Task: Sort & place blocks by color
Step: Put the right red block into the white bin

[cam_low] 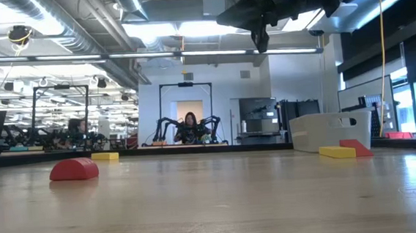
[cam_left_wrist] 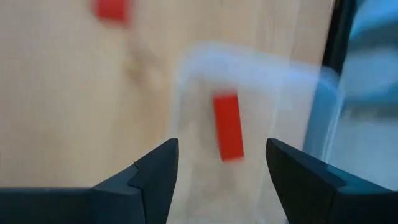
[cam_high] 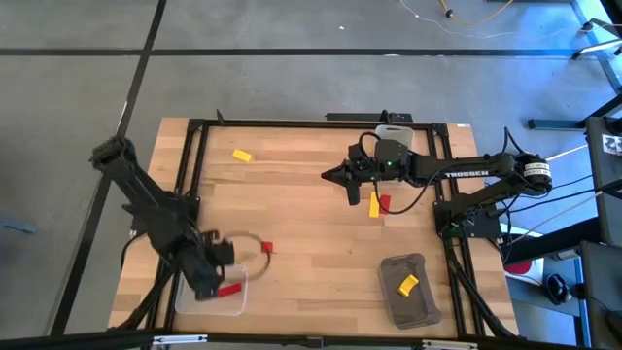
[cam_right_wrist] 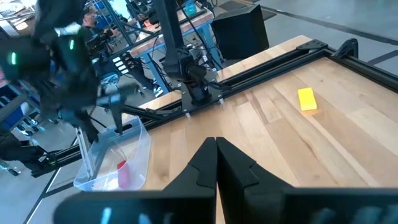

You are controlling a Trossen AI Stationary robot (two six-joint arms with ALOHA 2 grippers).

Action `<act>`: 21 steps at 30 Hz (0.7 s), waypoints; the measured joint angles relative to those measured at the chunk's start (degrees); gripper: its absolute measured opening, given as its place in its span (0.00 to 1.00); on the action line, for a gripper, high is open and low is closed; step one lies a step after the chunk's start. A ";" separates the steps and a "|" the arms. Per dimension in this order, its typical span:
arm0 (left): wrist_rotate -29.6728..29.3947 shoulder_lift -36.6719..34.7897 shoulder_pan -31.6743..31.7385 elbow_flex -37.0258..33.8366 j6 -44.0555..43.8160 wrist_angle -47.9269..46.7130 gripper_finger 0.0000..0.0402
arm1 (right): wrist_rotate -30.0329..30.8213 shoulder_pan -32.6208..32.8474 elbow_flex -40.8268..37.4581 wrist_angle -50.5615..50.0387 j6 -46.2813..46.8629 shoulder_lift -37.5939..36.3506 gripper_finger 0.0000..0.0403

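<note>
Blocks (cam_low: 74, 169) in red and yellow, spread over wooden table (cam_high: 311, 292) and two bins.

Left arm low over the near-left corner. Left gripper (cam_left_wrist: 221, 149) hanging open above clear bin (cam_high: 194, 303), fingers (cam_left_wrist: 155, 168) well parted, gripping nothing.

Right arm stretched across the far side. Right gripper (cam_high: 332, 175) raised off the wood, jaws pressed together, nothing between them.

Grey bin (cam_high: 418, 311) well apart from right gripper, toward the near edge. White bin (cam_high: 394, 129) just behind the right wrist, by the far rail.

Red bar (cam_left_wrist: 227, 124) lying flat inside clear bin, straight below left gripper, showing between its fingers. Second red block (cam_high: 267, 248) on bare wood just outside that bin, a little ahead of left gripper.

Yellow bar (cam_high: 374, 204) and red piece (cam_high: 385, 203) side by side, seemingly touching, under the right forearm, just behind right gripper's tips.

Yellow block (cam_high: 408, 284) inside grey bin, far from either hand. Lone yellow piece (cam_high: 242, 155) on open wood out in front of right gripper, well apart from both hands.
</note>
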 joint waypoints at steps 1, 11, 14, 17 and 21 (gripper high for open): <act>-2.46 -2.67 1.19 0.01 0.33 -0.95 0.58 | 0.00 0.00 0.00 0.00 0.00 0.00 0.00; -19.96 -21.45 27.22 -0.01 24.73 9.21 0.57 | -4.40 0.53 0.02 0.59 1.58 0.00 0.00; -17.58 -23.36 35.37 -2.70 33.19 22.89 0.57 | -4.48 1.36 0.04 0.93 1.71 0.00 0.00; -12.77 -25.12 40.96 -10.00 36.66 39.22 0.58 | -4.50 2.18 0.04 0.90 1.86 0.02 0.00; -7.33 -25.26 43.70 -22.57 32.87 58.79 0.57 | -4.52 3.42 0.04 0.89 1.90 0.02 0.00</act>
